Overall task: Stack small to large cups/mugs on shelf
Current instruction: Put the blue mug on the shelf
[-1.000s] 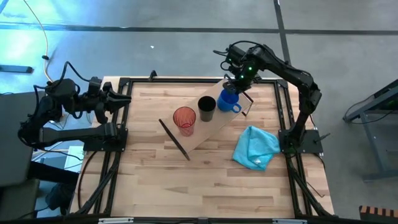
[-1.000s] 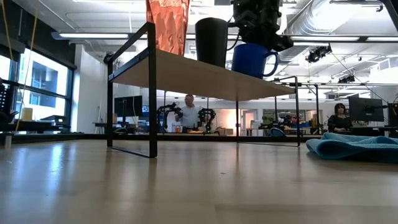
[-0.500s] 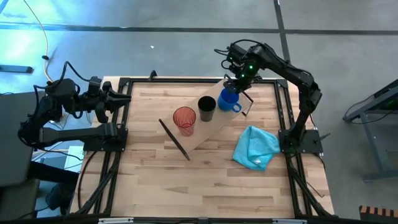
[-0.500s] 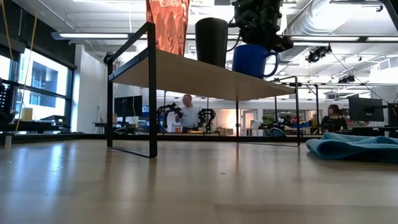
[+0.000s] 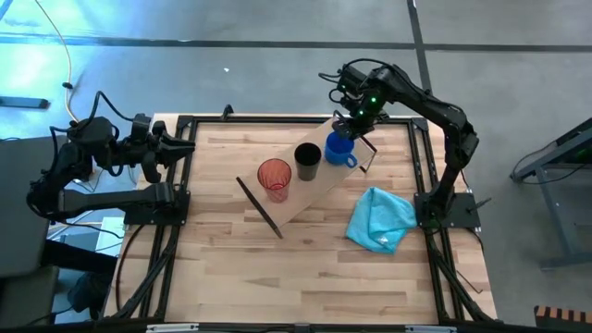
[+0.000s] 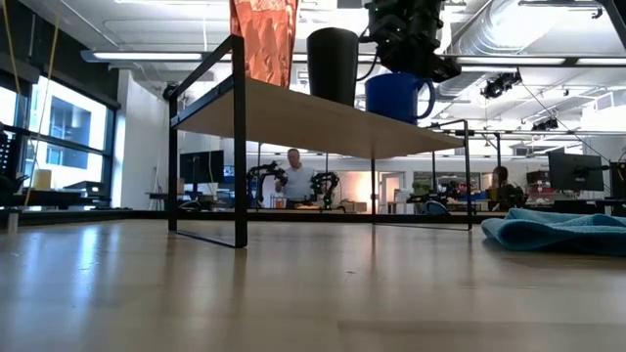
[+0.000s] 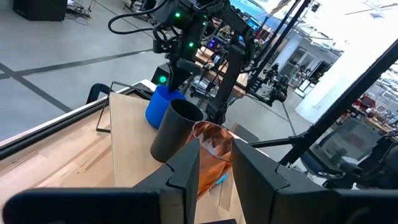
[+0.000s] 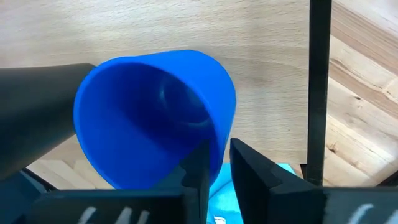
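On the light wooden shelf (image 5: pixel 310 196), which lies slantwise on the table, three vessels stand in a row. They are the orange-red tumbler (image 5: pixel 274 178) at its left end, the black cup (image 5: pixel 307 162) in the middle and the blue mug (image 5: pixel 339 150) at its right, far end. In the low view the mug (image 6: pixel 394 96) has its handle (image 6: pixel 427 96) to the right and its base at the shelf top (image 6: pixel 323 115). My right gripper (image 5: pixel 352 128) is at the mug and is opening. My left gripper (image 5: pixel 182 146) waits open at the table's left edge. My right gripper (image 8: pixel 217 165) has just let go of the blue mug's rim wall (image 8: pixel 219 140), one finger (image 8: pixel 196 168) inside the mug and the other outside, reaching from above and pointing down. The mug stays roughly upright, its base at the shelf; whether it is lifted off, I cannot tell.
A light blue cloth (image 5: pixel 380 220) lies crumpled on the table to the right of the shelf's near side. The shelf's black bracket (image 8: pixel 319 93) stands close beside the mug. Black rails frame the tabletop. People show far back in the room in the low view.
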Tool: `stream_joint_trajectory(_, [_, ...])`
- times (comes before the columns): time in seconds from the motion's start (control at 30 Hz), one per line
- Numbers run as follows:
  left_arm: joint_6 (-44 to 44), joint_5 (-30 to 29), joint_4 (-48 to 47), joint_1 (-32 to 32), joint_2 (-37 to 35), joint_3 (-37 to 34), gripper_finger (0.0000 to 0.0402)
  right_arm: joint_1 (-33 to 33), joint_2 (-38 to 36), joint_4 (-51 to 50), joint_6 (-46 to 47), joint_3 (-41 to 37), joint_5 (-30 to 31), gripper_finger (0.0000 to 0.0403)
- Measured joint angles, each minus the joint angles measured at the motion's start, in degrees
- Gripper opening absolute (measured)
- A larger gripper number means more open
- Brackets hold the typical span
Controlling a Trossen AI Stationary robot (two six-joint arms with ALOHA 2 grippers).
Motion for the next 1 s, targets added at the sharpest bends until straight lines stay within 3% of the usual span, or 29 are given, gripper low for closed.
stream_joint_trajectory(1.0, [0.0, 0.0, 0.0, 0.0, 0.0, 0.0, 0.0083, 0.0, 0.0, 2.1, -1.4, 0.0, 2.4, 0.0058])
